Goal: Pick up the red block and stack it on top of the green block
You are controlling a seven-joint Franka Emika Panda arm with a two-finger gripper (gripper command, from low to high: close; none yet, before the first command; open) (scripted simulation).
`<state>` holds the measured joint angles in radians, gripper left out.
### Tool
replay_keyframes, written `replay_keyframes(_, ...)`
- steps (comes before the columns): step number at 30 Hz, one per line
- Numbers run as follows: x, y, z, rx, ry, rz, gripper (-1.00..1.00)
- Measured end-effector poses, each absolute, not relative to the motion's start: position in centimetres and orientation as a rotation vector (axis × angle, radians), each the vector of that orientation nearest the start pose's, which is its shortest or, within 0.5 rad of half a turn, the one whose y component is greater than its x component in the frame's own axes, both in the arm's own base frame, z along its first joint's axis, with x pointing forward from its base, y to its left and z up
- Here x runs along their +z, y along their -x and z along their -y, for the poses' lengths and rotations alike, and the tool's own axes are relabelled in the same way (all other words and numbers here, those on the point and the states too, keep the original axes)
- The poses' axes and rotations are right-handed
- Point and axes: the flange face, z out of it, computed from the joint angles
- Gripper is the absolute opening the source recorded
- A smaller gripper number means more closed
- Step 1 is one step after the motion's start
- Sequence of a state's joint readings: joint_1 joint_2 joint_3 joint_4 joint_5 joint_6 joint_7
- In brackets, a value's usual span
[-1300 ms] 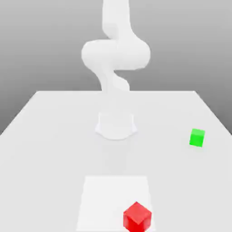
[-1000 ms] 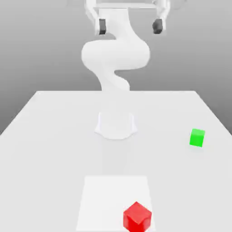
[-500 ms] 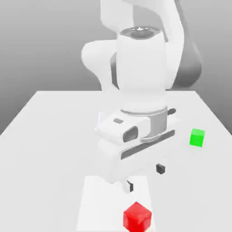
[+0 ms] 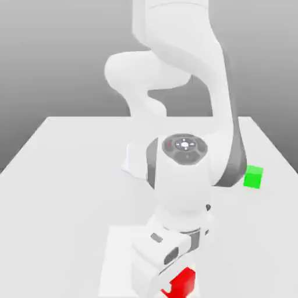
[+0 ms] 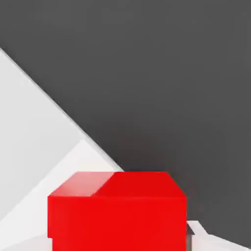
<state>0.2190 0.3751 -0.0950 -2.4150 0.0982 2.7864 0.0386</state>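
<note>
Now, the pick is the step in hand: above the table [image 4: 58,198], the arm [image 4: 192,52] reaches down, and its gripper [image 4: 178,285] is closed on the red block [image 4: 185,281], pinching it by opposite sides. That block is low over the white patch [image 4: 119,256], by the patch's near corner on the exterior view's right and close to the table's near edge; whether it has left the surface I cannot tell. The green block [image 4: 253,177] sits apart, beside the table's edge on the exterior view's right. The next move calls for a straight lift, then a carry across to the green block and a level, centred lowering onto it; a skewed grip could leave the stack off-centre.

The table is broad, pale and matt, its edges straight. The arm is smooth, glossy white and rounded, with dark grey bands at its joints. The patch is flat, four-sided and plain white. The gripper's housing is a boxy white shell with dark slots. Both blocks are plain cubes with flat faces and crisp edges, one vivid red, one vivid green.
</note>
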Motion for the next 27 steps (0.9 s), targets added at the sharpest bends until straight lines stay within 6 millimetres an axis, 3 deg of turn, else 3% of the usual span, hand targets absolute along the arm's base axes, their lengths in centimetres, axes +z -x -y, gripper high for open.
replay_keyframes(3, 19.4, -48.7, -5.3, 0.001, 3.142, -0.001, -1.00)
replay_keyframes(4, 20.3, -48.2, -6.6, 0.005, 3.135, 0.043, -1.00)
replay_keyframes(7, 21.6, -44.6, -13.8, 0.023, 3.086, 0.317, -1.00)
replay_keyframes(9, 22.3, -41.0, -18.9, 0.035, 3.038, 0.535, -1.00)
replay_keyframes(11, 22.9, -35.8, -24.9, 0.047, 2.961, 0.822, -1.00)
replay_keyframes(14, 23.7, -27.5, -30.6, 0.055, 2.830, 1.192, -1.00)
replay_keyframes(18, 24.5, -19.0, -32.8, 0.044, 2.676, 1.543, -1.00)
replay_keyframes(22, 24.5, -10.3, -33.2, 0.012, 2.477, 1.916, -1.00)
replay_keyframes(27, 20.9, -8.8, -33.2, -0.002, 2.437, 1.991, -1.00)
